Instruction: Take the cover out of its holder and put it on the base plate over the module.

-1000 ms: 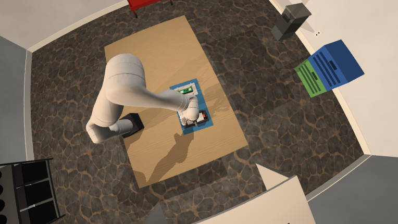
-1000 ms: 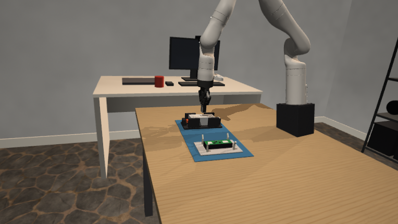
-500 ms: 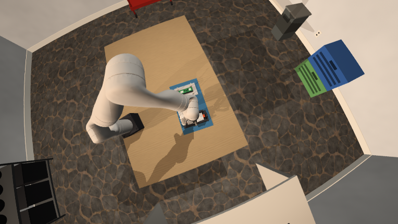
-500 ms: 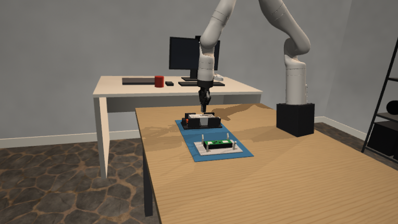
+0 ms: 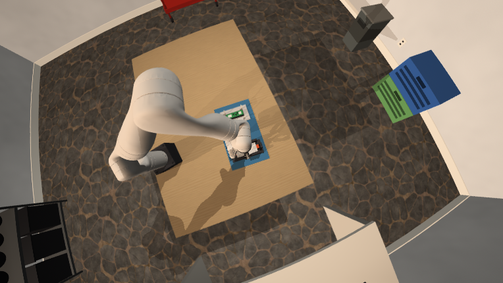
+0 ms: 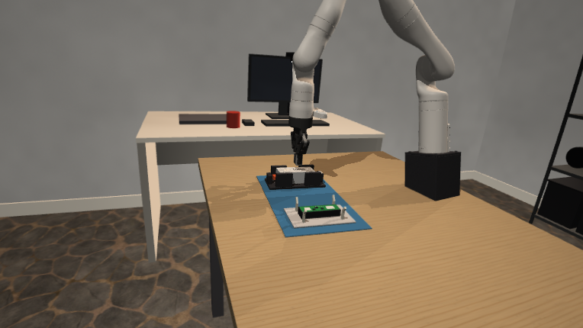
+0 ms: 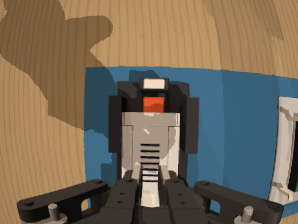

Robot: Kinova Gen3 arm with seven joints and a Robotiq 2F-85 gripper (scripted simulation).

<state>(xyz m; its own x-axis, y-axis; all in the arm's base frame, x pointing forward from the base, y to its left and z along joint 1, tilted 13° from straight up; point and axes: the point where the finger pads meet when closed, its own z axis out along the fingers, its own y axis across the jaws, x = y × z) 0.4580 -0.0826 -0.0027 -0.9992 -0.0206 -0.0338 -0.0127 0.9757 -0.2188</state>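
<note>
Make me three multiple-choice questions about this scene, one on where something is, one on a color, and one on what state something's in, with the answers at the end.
1. Where is the white slotted cover?
A. Under the wooden table
B. On the white desk
C. In the black holder

2. What color is the mug?
A. Red
B. Yellow
C. Purple

3. How does the circuit module stand?
A. Upside down
B. Uncovered
C. Hidden under the cover

Key:
1. C: the dark walls of the black holder stand around it.
2. A: the exterior view shows its red side.
3. B: its green top shows in the exterior view, with nothing over it.
</note>
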